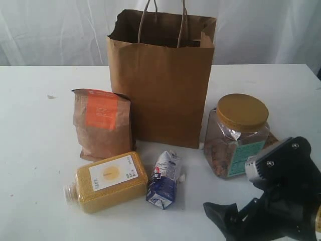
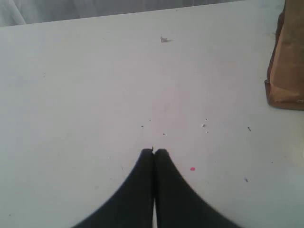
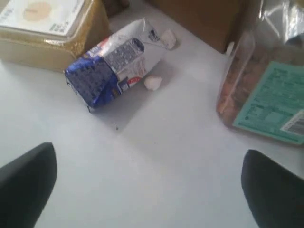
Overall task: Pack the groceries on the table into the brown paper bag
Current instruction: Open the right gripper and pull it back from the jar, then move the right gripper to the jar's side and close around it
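The tall brown paper bag [image 1: 165, 75] stands open at the middle back of the white table [image 1: 40, 150]. To its left the brown pouch with orange label [image 1: 103, 125] stands upright. In front, the yellow grain bottle [image 1: 108, 182] and the small blue-white carton [image 1: 164, 179] lie on their sides. The yellow-lidded clear jar [image 1: 238, 135] stands right of the bag. My right gripper [image 3: 149, 190] is open and empty over bare table, between carton [image 3: 111, 64] and jar [image 3: 266, 90]. My left gripper [image 2: 154, 151] is shut on nothing, out of the exterior view. Tin and spaghetti packet are not in view.
A white curtain hangs behind the table. The right arm's black body [image 1: 286, 196] fills the front right corner. Two small white crumbs [image 3: 153, 83] lie by the carton. The pouch's brown edge [image 2: 287, 66] shows in the left wrist view, with small specks [image 2: 164, 39] on the table.
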### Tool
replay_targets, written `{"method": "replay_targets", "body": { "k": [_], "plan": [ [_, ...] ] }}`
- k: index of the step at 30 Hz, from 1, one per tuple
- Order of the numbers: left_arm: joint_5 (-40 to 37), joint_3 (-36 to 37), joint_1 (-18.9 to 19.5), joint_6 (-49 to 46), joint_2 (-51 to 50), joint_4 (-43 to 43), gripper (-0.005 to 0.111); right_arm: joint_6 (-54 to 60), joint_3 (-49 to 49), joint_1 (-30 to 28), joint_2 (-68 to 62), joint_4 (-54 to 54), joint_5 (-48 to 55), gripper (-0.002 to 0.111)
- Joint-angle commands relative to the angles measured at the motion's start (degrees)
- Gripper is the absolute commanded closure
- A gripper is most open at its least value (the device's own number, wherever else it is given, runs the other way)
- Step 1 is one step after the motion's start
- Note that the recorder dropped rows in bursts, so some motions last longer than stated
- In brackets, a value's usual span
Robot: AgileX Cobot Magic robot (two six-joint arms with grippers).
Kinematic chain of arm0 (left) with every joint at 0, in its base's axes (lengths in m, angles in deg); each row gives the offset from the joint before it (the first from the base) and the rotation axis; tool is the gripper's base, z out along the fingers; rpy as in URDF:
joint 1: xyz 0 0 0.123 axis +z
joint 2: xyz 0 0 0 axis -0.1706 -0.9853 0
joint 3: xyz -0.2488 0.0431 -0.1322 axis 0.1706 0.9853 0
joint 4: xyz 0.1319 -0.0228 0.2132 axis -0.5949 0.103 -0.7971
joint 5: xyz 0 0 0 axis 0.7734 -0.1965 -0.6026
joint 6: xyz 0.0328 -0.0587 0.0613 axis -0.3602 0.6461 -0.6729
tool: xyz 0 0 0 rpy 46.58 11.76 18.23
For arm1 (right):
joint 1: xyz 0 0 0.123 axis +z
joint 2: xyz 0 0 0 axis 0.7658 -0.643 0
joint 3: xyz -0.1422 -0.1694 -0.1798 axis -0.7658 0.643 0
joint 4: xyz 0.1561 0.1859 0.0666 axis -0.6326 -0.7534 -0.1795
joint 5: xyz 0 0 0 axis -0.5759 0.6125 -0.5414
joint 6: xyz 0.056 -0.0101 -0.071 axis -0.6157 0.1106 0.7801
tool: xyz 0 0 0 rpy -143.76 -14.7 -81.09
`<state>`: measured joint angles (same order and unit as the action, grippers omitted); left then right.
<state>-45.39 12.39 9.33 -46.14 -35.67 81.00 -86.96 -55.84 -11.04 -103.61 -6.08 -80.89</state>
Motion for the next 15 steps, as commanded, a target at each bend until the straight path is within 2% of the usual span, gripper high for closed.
{"method": "replay_targets", "body": {
  "k": [1,5,15],
  "plan": [
    [0.1,0.1,-0.3,-0.2,0.3,0.0,0.107,-0.2,-3.2,-0.3,-0.1,0.6,-0.7,0.015],
    [0.1,0.1,-0.3,-0.2,0.3,0.0,0.107,0.8,-5.9,-0.3,-0.1,0.6,1.0,0.019],
    [0.1,0.1,-0.3,-0.2,0.3,0.0,0.107,1.3,-6.5,-0.3,0.1,0.8,4.2,0.019]
  ]
}}
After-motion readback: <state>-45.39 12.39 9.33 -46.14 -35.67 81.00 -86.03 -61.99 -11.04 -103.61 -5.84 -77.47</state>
